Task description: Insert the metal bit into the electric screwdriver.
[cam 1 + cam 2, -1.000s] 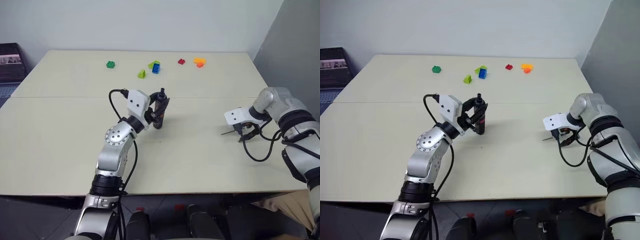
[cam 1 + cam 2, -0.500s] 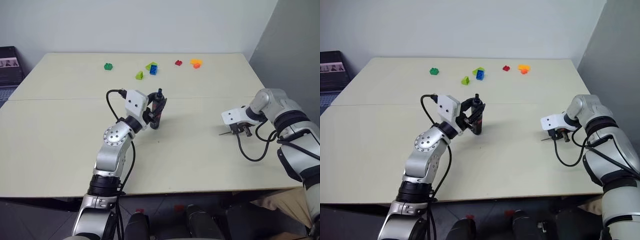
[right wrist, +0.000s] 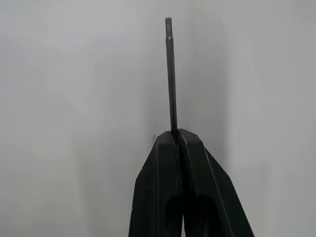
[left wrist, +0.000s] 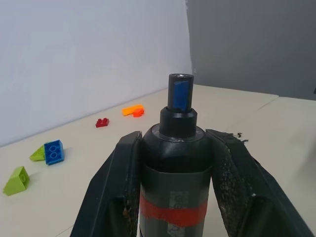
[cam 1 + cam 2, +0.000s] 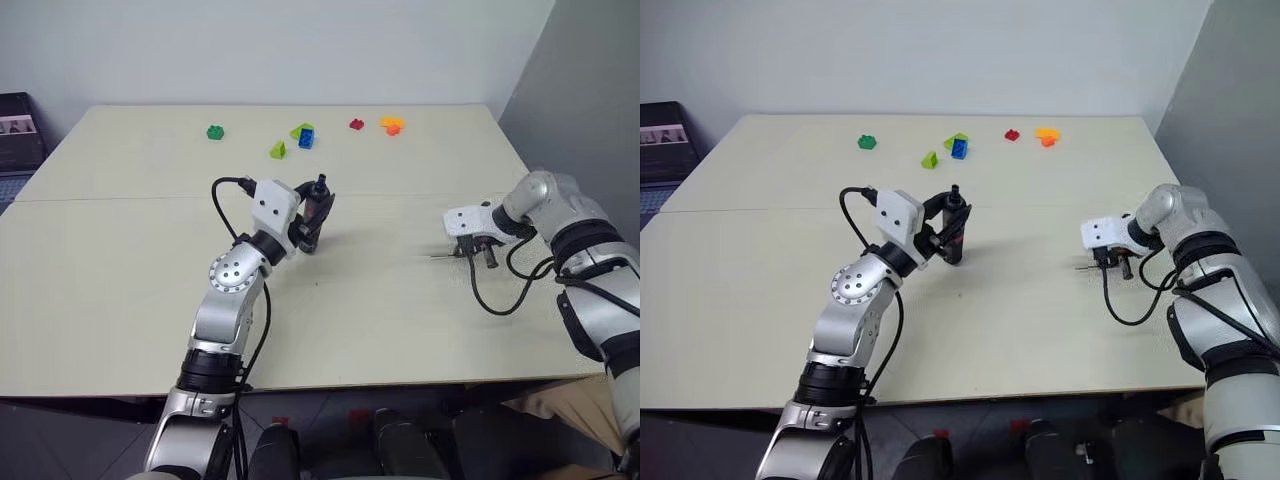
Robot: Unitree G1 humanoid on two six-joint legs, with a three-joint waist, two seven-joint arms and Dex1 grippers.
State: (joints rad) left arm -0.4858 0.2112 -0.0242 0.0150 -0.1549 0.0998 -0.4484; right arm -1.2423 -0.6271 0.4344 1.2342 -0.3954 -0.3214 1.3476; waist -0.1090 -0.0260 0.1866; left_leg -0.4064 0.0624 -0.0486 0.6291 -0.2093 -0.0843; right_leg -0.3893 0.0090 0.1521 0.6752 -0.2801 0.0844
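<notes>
Left claw point(image 4: 177, 197) clamped on the electric screwdriver point(image 4: 175, 168), tip up, mid-table point(image 5: 120, 280); right claw point(image 3: 178, 143) pinched shut on the metal bit point(image 3: 170, 74) at the table's right side, well apart; toy bricks point(image 5: 305, 137) along far edge.

A pale table point(image 5: 760, 300) takes up most of the picture. In the middle, the left gripper point(image 5: 943, 232) holds the electric screwdriver point(image 5: 955, 228) upright. At the right, the right gripper point(image 5: 1118, 263) holds the metal bit point(image 5: 1087, 267), which sticks out toward the left. Small toy bricks point(image 5: 958, 147) sit near the top.
</notes>
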